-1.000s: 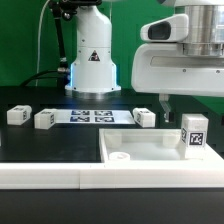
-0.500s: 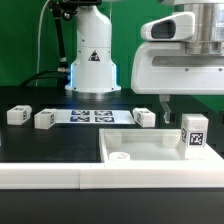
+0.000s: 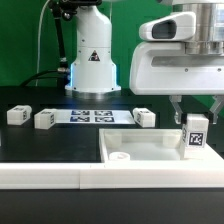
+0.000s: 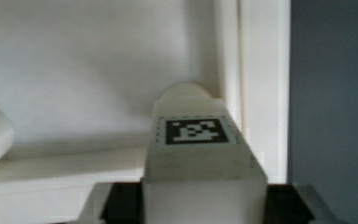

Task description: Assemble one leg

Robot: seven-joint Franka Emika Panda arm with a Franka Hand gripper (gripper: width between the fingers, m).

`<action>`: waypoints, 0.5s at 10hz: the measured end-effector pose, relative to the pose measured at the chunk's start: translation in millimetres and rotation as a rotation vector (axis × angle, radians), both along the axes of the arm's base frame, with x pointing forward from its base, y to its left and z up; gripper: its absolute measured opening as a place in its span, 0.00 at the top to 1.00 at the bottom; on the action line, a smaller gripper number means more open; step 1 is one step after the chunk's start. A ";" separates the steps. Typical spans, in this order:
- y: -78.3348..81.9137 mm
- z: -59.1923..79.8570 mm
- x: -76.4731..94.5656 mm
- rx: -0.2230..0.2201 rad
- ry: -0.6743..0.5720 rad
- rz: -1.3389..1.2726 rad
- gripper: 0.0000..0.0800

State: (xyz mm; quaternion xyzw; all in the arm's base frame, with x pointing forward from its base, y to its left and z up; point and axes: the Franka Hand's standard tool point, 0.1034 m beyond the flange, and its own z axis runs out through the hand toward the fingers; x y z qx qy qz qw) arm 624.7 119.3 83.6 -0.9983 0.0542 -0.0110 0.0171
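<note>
Dark counter [image 3: 40, 145] with green backdrop. Four legs counted: three lie loose in a row at the back, one [image 3: 17, 116] far toward the exterior view's left, one [image 3: 44, 120] next to it, one [image 3: 145, 117] near centre. The fourth leg [image 3: 195, 135] stands upright on the large white square part [image 3: 150, 150], tag facing the camera. One marker board [image 3: 92, 115] lies between the loose legs. One tool [image 3: 196, 108] hangs directly above the upright leg, fingers closed on its top. Wrist view: leg [image 4: 197, 150] seen close, tag visible.
</note>
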 end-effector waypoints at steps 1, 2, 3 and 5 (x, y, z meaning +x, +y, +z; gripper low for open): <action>0.0 0.0 0.0 0.000 0.001 -0.018 0.64; -0.2 -0.2 -0.1 0.009 0.003 -0.060 0.64; -1.5 -0.4 0.2 0.036 0.011 -0.208 0.64; -1.7 -0.5 0.4 0.054 0.026 -0.434 0.64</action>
